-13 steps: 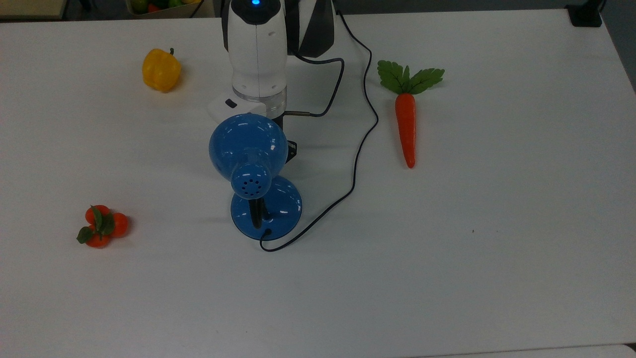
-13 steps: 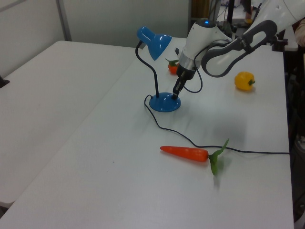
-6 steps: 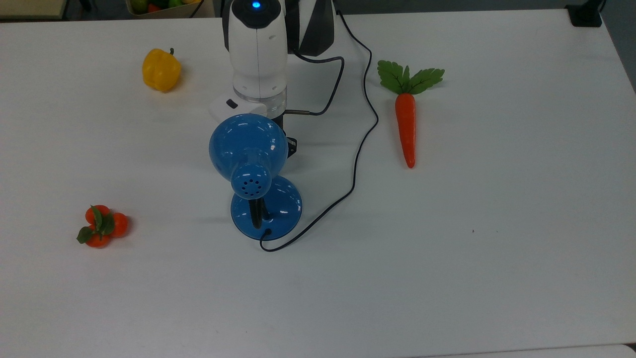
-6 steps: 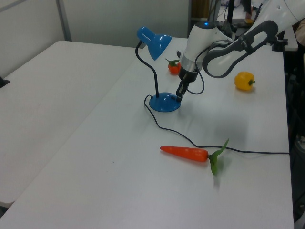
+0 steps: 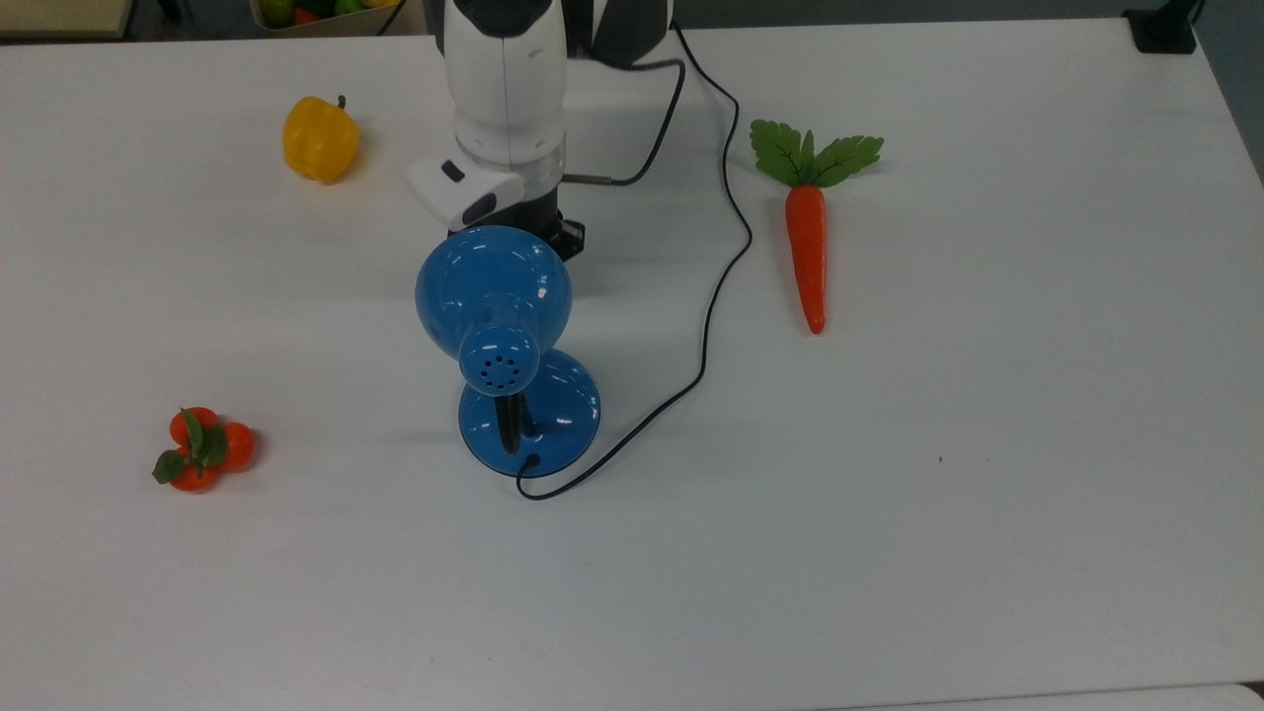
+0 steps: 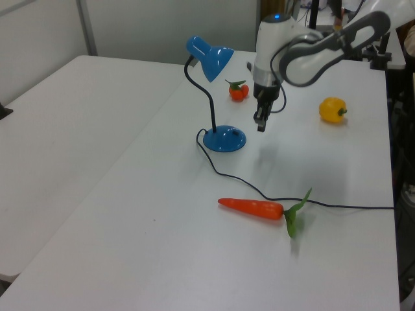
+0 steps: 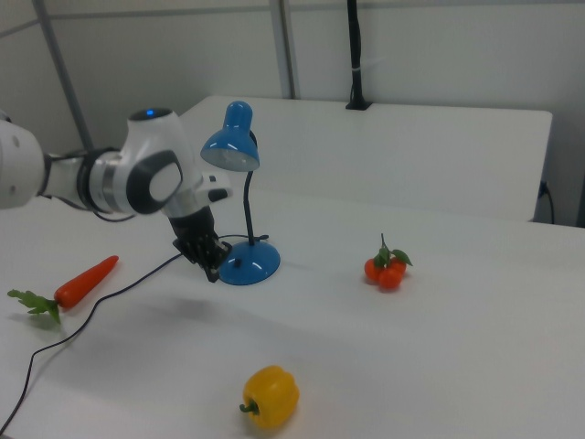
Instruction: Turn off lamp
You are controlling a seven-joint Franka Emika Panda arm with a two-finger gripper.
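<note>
In the top view, the glossy blue desk lamp (image 5: 499, 326) stands near the middle of the white worktop (image 5: 987, 494). Its domed shade points toward the top view's upper edge, and its round base sits below the shade in this view. A thin black cord (image 5: 716, 286) leaves the base and runs up the top view's right toward the arm. The white robot arm (image 5: 506, 89) comes down just above the shade — the dome hides the pincer's tips here.

In the left view, the lamp's black bendy neck rises roughly upright from the base, and the shade tilts down toward the left view's right. The pincer (image 6: 260, 122) hangs just to the left view's right of the base, above the worktop and clear of the lamp. Its fingers are together.

In the right view, the pincer (image 7: 208, 264) hovers close to the base on the right view's left — beneath the shade's height.
</note>
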